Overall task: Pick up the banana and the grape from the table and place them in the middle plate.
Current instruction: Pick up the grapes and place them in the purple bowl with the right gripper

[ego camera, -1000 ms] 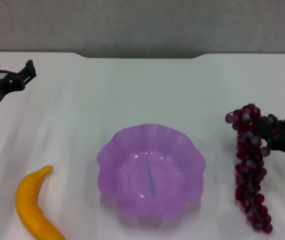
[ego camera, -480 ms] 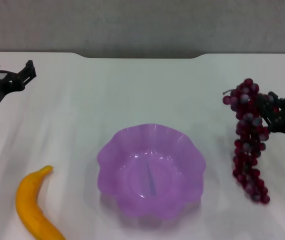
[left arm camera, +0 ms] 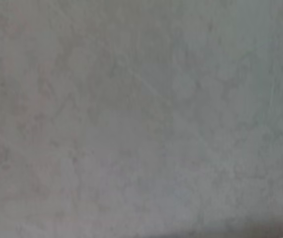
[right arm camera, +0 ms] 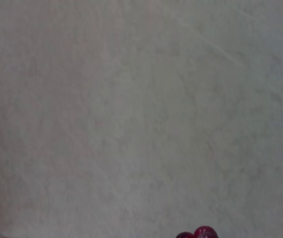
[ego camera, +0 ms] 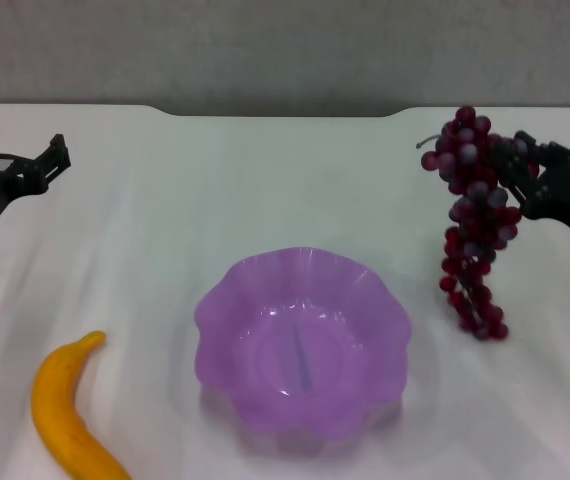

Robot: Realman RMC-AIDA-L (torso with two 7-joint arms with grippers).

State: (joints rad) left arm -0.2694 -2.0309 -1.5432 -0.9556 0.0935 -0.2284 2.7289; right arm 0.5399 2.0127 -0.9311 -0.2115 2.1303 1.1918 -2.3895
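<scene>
My right gripper (ego camera: 510,165) is shut on the top of the grape (ego camera: 473,225), a long dark red-purple bunch that hangs in the air to the right of the middle plate (ego camera: 227,300). A few grapes (right arm camera: 198,233) show at the edge of the right wrist view. The plate is translucent purple with a wavy rim and holds nothing. The banana (ego camera: 65,410) lies on the table (ego camera: 265,180) at the front left. My left gripper (ego camera: 20,150) is open and idle at the far left, apart from the banana.
The table's dark notched far edge (ego camera: 285,110) runs along the back, with a grey wall behind it. Both wrist views show mostly the grey wall.
My right gripper has lifted the grape bunch off the table and carried it up and slightly left, toward the plate. The left arm has barely moved.
</scene>
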